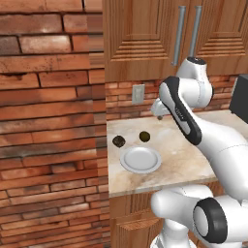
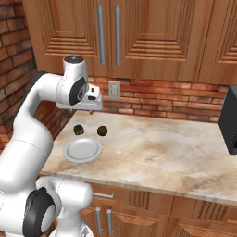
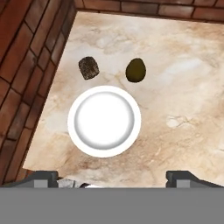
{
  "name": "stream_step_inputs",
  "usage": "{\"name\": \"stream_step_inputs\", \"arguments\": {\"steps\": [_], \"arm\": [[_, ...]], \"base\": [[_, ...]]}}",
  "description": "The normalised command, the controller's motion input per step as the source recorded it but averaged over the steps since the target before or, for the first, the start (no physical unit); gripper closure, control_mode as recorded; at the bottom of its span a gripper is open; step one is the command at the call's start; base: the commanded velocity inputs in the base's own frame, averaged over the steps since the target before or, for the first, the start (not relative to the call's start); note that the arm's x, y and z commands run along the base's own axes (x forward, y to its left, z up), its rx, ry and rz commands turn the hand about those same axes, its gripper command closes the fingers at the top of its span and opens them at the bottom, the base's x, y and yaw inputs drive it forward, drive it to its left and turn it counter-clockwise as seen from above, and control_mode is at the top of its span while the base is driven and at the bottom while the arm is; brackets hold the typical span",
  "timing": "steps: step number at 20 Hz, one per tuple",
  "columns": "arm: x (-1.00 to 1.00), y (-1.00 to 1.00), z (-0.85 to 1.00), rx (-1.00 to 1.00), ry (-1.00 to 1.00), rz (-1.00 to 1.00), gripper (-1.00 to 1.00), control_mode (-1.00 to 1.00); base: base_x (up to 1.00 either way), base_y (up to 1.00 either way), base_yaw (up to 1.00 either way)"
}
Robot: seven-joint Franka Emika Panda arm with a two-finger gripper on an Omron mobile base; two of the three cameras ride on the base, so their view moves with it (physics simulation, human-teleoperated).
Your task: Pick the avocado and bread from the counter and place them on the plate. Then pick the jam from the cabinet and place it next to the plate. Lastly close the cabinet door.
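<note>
An empty white plate (image 3: 104,121) (image 1: 140,160) (image 2: 83,149) lies near the left end of the beige counter (image 2: 162,143). Just behind it sit two small items: the dark mottled bread (image 3: 89,68) (image 1: 118,141) (image 2: 78,129) on the left and the olive-green avocado (image 3: 136,70) (image 1: 144,136) (image 2: 102,131) on the right. My gripper (image 3: 113,177) (image 1: 159,116) (image 2: 90,110) hangs high above them, pointing down, open and holding nothing. The upper cabinet (image 2: 106,37) (image 1: 186,34) has its doors shut, so the jam is hidden.
A brick wall (image 1: 48,121) bounds the counter's left end and runs along the back. A dark appliance (image 2: 229,120) (image 1: 240,97) stands at the far right. A wall outlet (image 2: 114,90) is behind the items. Beige worktop stretches right of the plate.
</note>
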Motion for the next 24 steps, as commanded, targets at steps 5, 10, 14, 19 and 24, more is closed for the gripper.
{"name": "stream_step_inputs", "arguments": {"steps": [5,10,14,19,24], "arm": [[0.21,0.0,-0.21,0.0,0.07,0.0,-1.0,-1.0],[0.4,0.0,-0.24,0.0,0.11,0.0,-1.0,-1.0],[0.39,0.0,-0.26,0.0,0.1,0.01,-1.0,-1.0],[0.35,0.0,-0.28,0.0,0.08,0.01,-1.0,-1.0],[0.3,-0.03,-0.29,0.0,0.03,0.03,-1.0,-1.0]], "base": [[0.0,0.0,0.0],[0.0,0.0,0.0],[0.0,0.0,0.0],[0.0,0.0,0.0],[0.0,0.0,0.0]]}}
